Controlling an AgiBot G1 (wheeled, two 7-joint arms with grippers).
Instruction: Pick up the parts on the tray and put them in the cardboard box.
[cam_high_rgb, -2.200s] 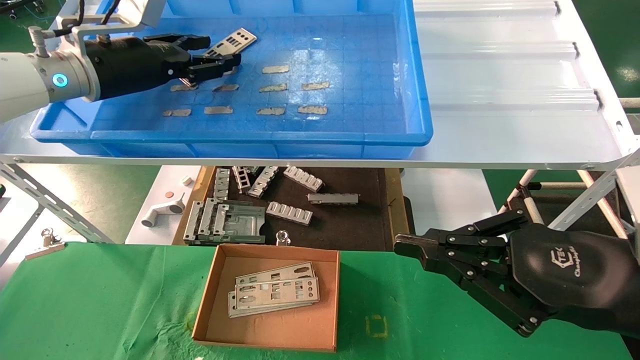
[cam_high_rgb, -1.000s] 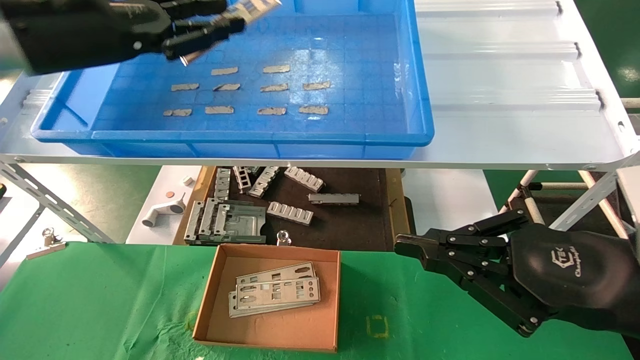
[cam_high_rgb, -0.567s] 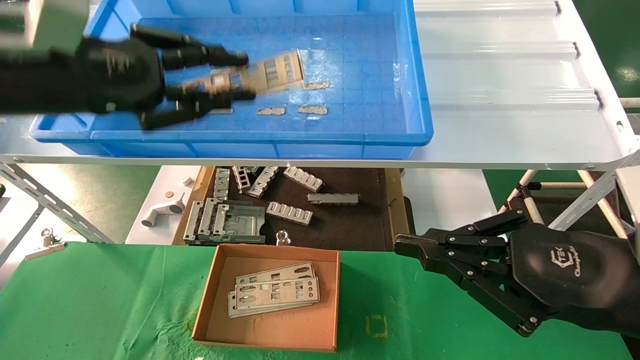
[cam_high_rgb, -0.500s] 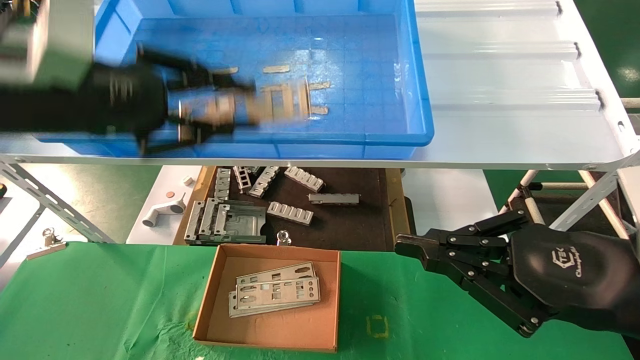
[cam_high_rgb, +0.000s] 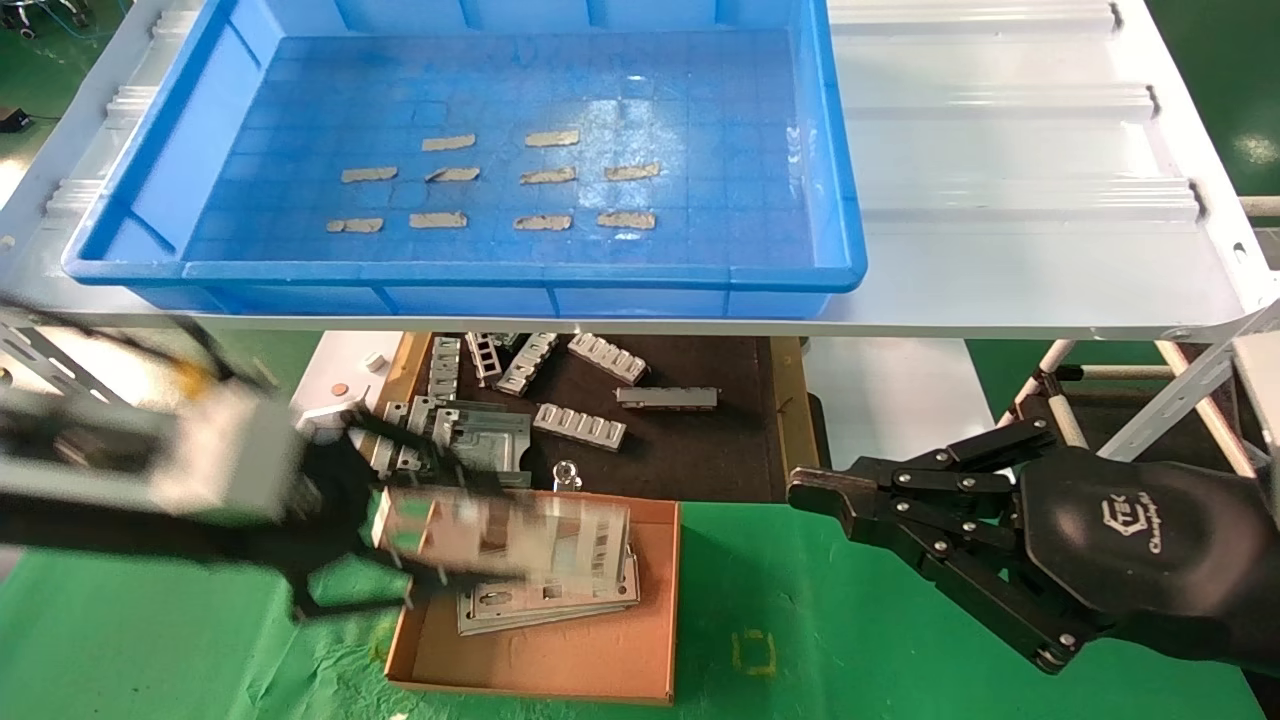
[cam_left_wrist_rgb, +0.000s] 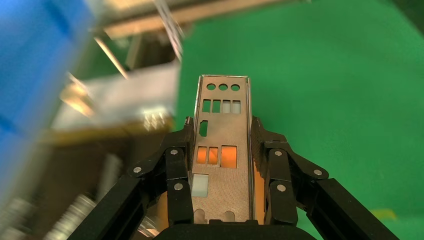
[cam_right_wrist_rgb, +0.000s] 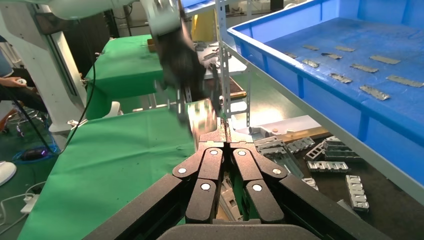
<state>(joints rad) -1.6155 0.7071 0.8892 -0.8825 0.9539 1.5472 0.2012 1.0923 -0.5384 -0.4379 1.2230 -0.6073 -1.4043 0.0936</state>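
My left gripper (cam_high_rgb: 400, 540) is shut on a silver-grey part (cam_high_rgb: 510, 535) and holds it low over the back-left part of the cardboard box (cam_high_rgb: 674, 600); both are blurred by motion. In the left wrist view the part (cam_left_wrist_rgb: 223, 185) stands lengthwise between the black fingers (cam_left_wrist_rgb: 180, 160), its punched holes at the far end. Two or three more parts (cam_high_rgb: 560, 598) lie stacked in the box. The blue tray (cam_high_rgb: 500, 272) on the white shelf carries only tan tape strips (cam_high_rgb: 545, 175). My right gripper (cam_high_rgb: 805, 492) hangs shut and empty at the right above the green cloth, its tips (cam_right_wrist_rgb: 224, 131) pressed together.
Ribbed grey brackets (cam_high_rgb: 580, 425) and a larger metal frame (cam_high_rgb: 460, 440) lie on the dark mat behind the box. The white corrugated shelf (cam_high_rgb: 1000, 150) overhangs that area. A binder clip (cam_high_rgb: 92, 485) sits at the far left. Green cloth (cam_high_rgb: 850, 650) lies between the box and my right gripper.
My left gripper lifted the part out of the tray's back left, swung it forward over the tray's front rim and down over the cardboard box. The right arm has not moved.
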